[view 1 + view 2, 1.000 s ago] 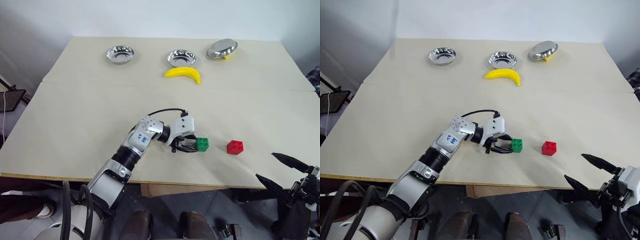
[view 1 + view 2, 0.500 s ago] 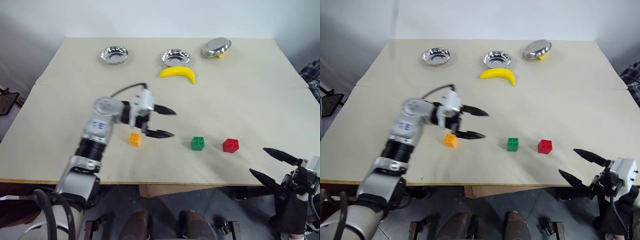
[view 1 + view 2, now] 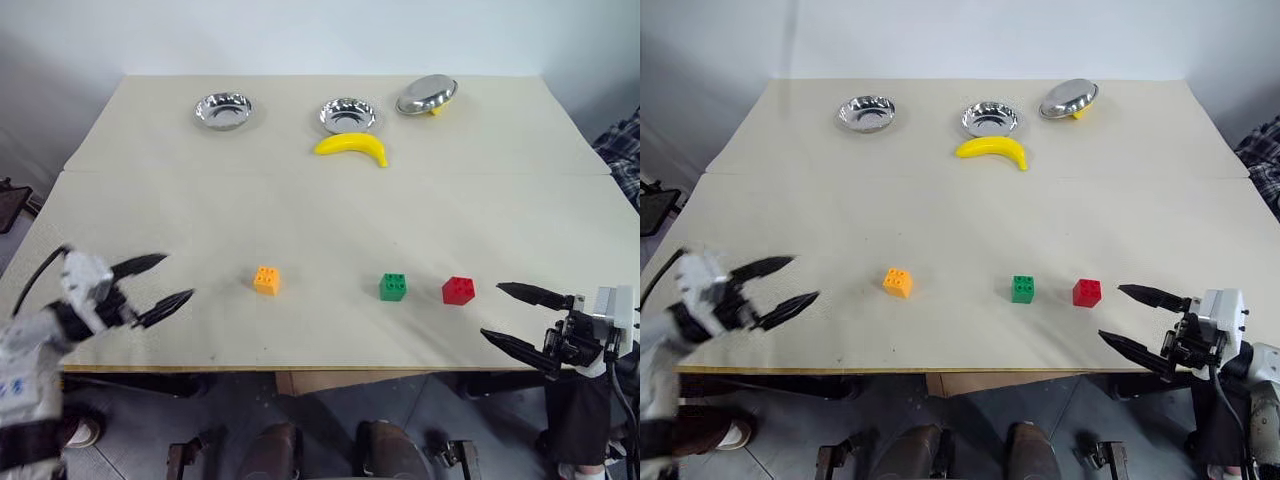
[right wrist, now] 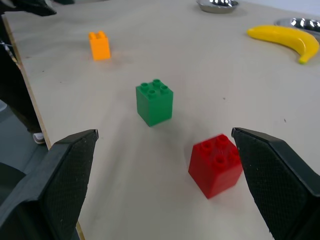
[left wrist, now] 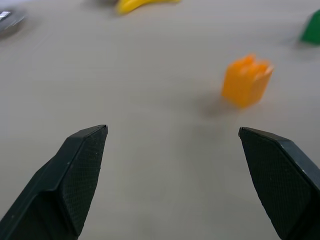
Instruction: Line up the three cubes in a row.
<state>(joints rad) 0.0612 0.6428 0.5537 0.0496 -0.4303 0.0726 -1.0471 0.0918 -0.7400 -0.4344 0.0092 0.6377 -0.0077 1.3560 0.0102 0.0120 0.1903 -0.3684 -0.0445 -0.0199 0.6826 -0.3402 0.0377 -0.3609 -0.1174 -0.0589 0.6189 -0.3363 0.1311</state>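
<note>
Three studded cubes stand in a row on the beige table (image 3: 300, 210) near its front edge: orange cube (image 3: 267, 280) on the left, green cube (image 3: 393, 287) in the middle, red cube (image 3: 458, 290) on the right. The gap from orange to green is wider than from green to red. My left gripper (image 3: 175, 277) hovers open and empty at the table's left front corner, well left of the orange cube (image 5: 246, 80). At the right front edge my right gripper (image 3: 492, 310) is open and empty, just right of the red cube (image 4: 216, 164), pointing along the row.
At the back of the table stand two steel bowls (image 3: 223, 109) (image 3: 348, 114) and a tilted third bowl (image 3: 426, 94). A yellow banana (image 3: 352, 147) lies in front of the middle bowl. Bare tabletop lies between the banana and the cubes.
My left gripper opened, left the green cube on the table between the orange and red ones, and swung far left to the table's corner. The right gripper edged slightly inward.
</note>
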